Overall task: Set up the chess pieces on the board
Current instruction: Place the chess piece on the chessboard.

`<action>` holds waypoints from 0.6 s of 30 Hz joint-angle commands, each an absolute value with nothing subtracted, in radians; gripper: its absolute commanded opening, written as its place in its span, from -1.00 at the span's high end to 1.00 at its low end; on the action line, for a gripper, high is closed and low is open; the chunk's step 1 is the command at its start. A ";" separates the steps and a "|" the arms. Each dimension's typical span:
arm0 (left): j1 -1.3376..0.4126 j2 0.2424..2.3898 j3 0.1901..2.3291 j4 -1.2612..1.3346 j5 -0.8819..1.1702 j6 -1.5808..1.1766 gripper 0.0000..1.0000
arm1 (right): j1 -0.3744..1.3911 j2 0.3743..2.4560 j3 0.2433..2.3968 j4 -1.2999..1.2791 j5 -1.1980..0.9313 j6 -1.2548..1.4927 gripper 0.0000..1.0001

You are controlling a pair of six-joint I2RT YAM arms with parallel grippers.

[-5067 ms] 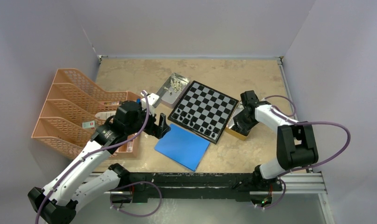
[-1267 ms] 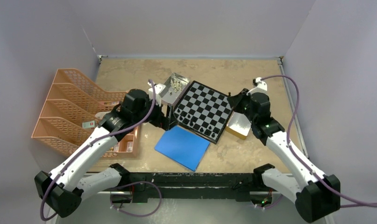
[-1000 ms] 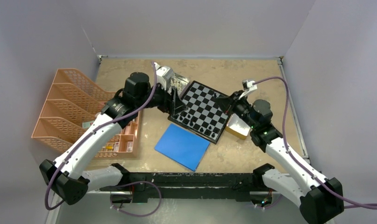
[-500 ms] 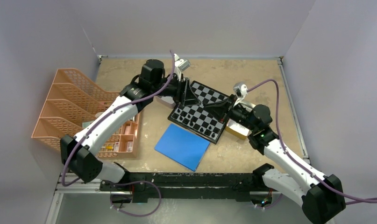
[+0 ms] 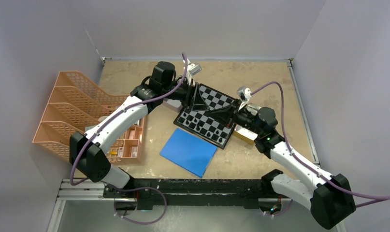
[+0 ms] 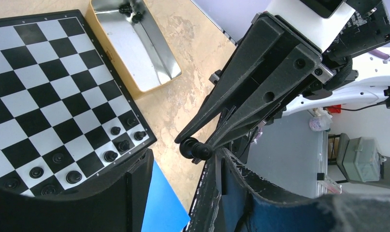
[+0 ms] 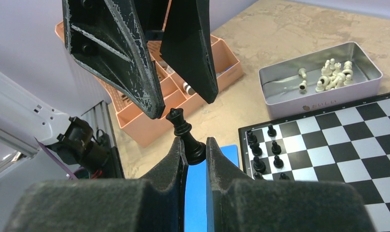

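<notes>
Above the board [image 5: 222, 101], my right gripper [image 7: 196, 145] is shut on the base of a black chess piece [image 7: 185, 135] with a crowned head, held tilted. My left gripper [image 6: 180, 162] stands open facing it. The piece's head [image 6: 193, 149] sits at that gripper's tips, close against one finger [image 6: 231, 193]. In the top view the two grippers meet tip to tip, left [image 5: 197, 107] and right [image 5: 208, 112]. Several black pieces [image 6: 110, 155] stand in two rows along the board's near edge [image 7: 258, 150]. Cream pieces [image 7: 328, 72] lie in a silver tin [image 7: 323, 104].
A gold tin [image 6: 135, 53] holding a few black pieces lies by the board's right side [image 5: 244, 135]. A blue sheet [image 5: 188, 151] lies in front of the board. Peach file racks [image 5: 77, 111] and a compartment tray [image 5: 130, 140] fill the left side.
My left arm swung up and right over the board and its jaws narrowed partway. My right gripper carried the black piece leftward to meet it.
</notes>
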State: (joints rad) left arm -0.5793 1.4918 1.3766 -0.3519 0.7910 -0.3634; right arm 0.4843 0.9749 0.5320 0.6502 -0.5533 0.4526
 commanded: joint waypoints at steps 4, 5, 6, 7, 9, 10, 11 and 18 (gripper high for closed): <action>-0.590 1.509 1.394 -0.277 0.840 -0.362 0.00 | 0.488 0.978 0.529 0.725 -0.585 0.457 0.93; -0.593 1.514 1.394 -0.278 0.838 -0.362 0.02 | 0.488 0.980 0.529 0.725 -0.587 0.461 0.93; -0.596 1.518 1.394 -0.279 0.833 -0.362 0.04 | 0.488 0.980 0.529 0.729 -0.590 0.460 0.93; -0.601 1.522 1.396 -0.282 0.824 -0.362 0.07 | 0.488 0.979 0.531 0.729 -0.590 0.458 0.93; -0.614 1.532 1.409 -0.301 0.793 -0.353 0.15 | 0.488 0.975 0.536 0.715 -0.577 0.450 0.92; -0.622 1.537 1.415 -0.311 0.781 -0.347 0.18 | 0.488 0.972 0.538 0.714 -0.577 0.449 0.92; -0.631 1.540 1.421 -0.320 0.772 -0.342 0.22 | 0.488 0.970 0.540 0.714 -0.578 0.451 0.92; -0.655 1.530 1.427 -0.363 0.685 -0.311 0.79 | 0.488 0.978 0.541 0.694 -0.559 0.448 0.92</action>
